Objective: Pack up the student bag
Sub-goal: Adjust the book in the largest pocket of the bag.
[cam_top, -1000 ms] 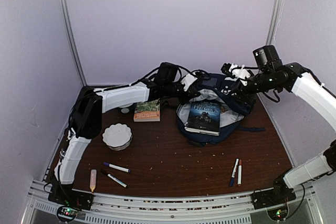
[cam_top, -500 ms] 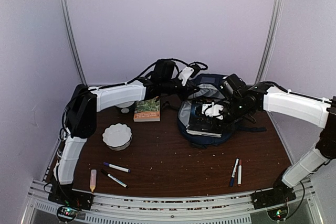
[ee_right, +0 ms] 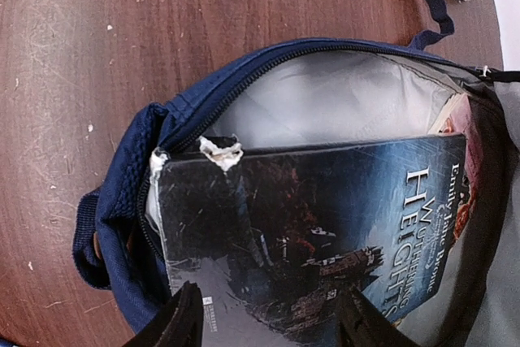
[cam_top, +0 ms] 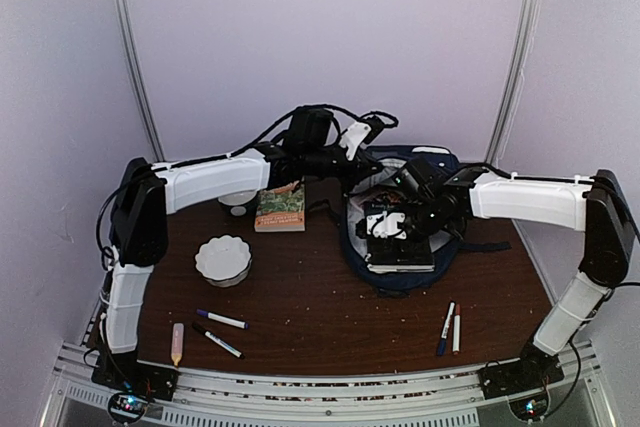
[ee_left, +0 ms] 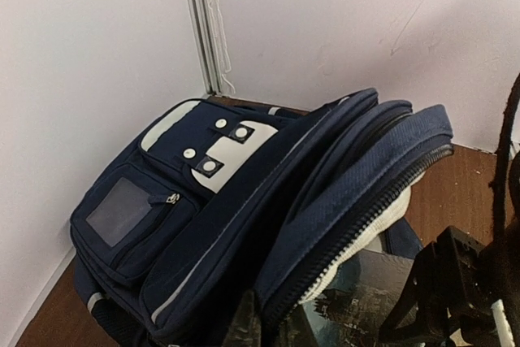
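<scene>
The student bag (cam_top: 400,275), navy with white buckle patches, lies open at the table's back middle. A dark blue book (cam_top: 402,250), "Wuthering Heights", lies in its main opening and sticks out over the lower rim. My left gripper (cam_top: 357,139) is shut on the zip edge of the bag's upper flap (ee_left: 357,193) and holds it raised; its fingers (ee_left: 242,324) show at the fabric. My right gripper (cam_top: 388,221) hovers open just above the book (ee_right: 325,217), with one finger on each side of the lower cover (ee_right: 268,324). The bag's grey lining (ee_right: 325,103) shows behind the book.
A green and orange book (cam_top: 281,208) lies left of the bag, with a white scalloped bowl (cam_top: 223,258) nearer me. Two markers (cam_top: 221,319) and a pinkish stick (cam_top: 177,342) lie front left. Two more markers (cam_top: 448,327) lie front right. Another book edge (ee_right: 465,176) shows inside the bag.
My right arm has swung down from high at the back right to just above the book in the bag. My left gripper has lifted the flap a little higher.
</scene>
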Motion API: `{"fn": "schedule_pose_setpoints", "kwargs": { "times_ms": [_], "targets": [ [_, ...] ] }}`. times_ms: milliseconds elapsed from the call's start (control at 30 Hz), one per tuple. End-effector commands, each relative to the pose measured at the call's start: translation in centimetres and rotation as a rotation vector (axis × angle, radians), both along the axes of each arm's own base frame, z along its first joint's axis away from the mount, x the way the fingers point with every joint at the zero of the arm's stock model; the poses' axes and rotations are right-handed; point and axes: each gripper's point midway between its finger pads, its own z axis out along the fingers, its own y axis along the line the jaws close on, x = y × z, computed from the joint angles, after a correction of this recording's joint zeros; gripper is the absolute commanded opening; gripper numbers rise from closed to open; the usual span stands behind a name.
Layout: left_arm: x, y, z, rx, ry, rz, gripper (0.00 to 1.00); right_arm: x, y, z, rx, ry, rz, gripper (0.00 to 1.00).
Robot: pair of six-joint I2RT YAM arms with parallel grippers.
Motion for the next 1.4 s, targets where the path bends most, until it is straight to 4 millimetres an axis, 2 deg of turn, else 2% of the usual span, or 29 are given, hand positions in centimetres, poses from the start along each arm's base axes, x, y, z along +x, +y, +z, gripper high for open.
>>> {"fn": "schedule_pose_setpoints", "kwargs": {
  "times_ms": [0, 200, 433, 567, 767, 1033, 1133, 1367],
  "targets": [
    [-1.1, 0.9, 10.2, -0.195, -0.151, 0.0, 0.0, -1.3, 0.2, -0.8, -0.009, 0.029, 0.069, 0.57],
    [-1.2, 1.2, 9.3, -0.171, -0.145, 0.006, 0.0, -3.4, 0.7, -0.9, 0.01, 0.102, 0.151, 0.62],
    [-1.5, 1.1, 9.6, -0.187, -0.131, -0.001, 0.0, -1.9, 0.7, -3.1, -0.057, 0.085, 0.095, 0.68],
    [-1.5, 1.1, 9.7, -0.185, -0.128, -0.001, 0.0, 0.4, 0.7, -3.8, -0.089, -0.016, 0.013, 0.67],
    [-2.3, 1.2, 10.2, -0.185, -0.137, -0.015, 0.0, 3.7, 0.0, -2.8, -0.078, -0.127, -0.149, 0.6],
    [-3.8, 0.7, 10.4, -0.18, -0.152, -0.05, 0.0, 7.4, -2.0, -2.7, -0.088, -0.188, -0.307, 0.53],
    [-4.0, 0.6, 10.4, -0.178, -0.155, -0.056, 0.0, 8.9, -2.8, -3.1, -0.108, -0.227, -0.353, 0.53],
    [-4.2, 0.5, 9.9, -0.167, -0.151, -0.057, 0.0, 12.0, -4.5, -2.4, -0.138, -0.345, -0.398, 0.53]
  ]
}}
